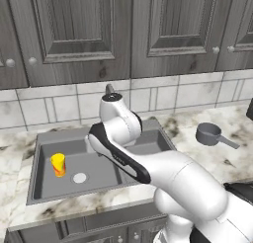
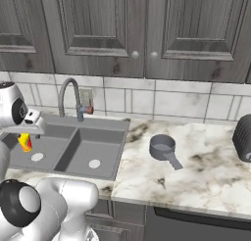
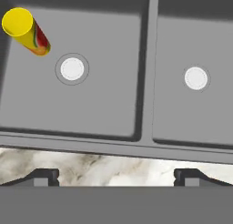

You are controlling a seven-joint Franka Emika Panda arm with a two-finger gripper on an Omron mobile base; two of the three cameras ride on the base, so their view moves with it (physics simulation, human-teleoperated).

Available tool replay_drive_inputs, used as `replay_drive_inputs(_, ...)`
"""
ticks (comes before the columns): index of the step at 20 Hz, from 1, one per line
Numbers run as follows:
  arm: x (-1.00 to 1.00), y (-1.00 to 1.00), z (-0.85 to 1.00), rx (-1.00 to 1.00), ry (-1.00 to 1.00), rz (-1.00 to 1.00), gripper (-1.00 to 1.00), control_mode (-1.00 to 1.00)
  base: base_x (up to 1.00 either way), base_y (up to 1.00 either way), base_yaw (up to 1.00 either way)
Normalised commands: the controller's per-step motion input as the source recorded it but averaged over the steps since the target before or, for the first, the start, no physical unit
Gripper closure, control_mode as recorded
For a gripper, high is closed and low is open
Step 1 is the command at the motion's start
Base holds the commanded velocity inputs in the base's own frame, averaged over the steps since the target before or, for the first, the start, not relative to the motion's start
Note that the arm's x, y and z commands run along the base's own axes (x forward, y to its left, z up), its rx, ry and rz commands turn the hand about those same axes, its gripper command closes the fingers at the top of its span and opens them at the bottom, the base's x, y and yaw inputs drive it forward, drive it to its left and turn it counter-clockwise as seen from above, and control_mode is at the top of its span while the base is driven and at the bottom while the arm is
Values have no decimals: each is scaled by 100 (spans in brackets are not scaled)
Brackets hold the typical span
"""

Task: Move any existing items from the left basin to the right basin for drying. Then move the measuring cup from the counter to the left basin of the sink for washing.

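A small yellow cup (image 3: 25, 31) with an orange-red lower part stands upright towards the left side of the left basin (image 3: 91, 104), away from its pale drain (image 3: 72, 69). The same cup (image 1: 58, 164) stands left of that drain in the left base view. The right basin (image 3: 191, 114) holds nothing but its drain (image 3: 196, 78). The dark grey measuring cup (image 2: 163, 147) sits on the marble counter (image 2: 206, 176) right of the sink, handle pointing toward the front right. My gripper (image 3: 117, 177) is open and empty, hanging above the sink's front rim and looking down at both basins.
A curved grey tap (image 2: 68, 95) rises behind the sink's divider. A dark ribbed object (image 2: 242, 137) stands at the counter's far right. Grey cabinets hang above the tiled wall. My own arm (image 1: 128, 158) covers most of the right basin in the left base view.
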Motion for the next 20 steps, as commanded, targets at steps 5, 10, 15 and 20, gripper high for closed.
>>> replay_drive_inputs(5, 25, 28, -27, 0, 0, 0, -100, -100, 0, 0, 0)
replay_drive_inputs(10, 27, 28, -24, 0, 0, 0, -100, -100, 0, 0, 0)
replay_drive_inputs(15, 28, 33, -20, 0, 3, 0, -100, -100, 0, 0, 0)
replay_drive_inputs(20, 29, 36, -14, 0, 3, 0, -100, -100, 0, 0, 0)
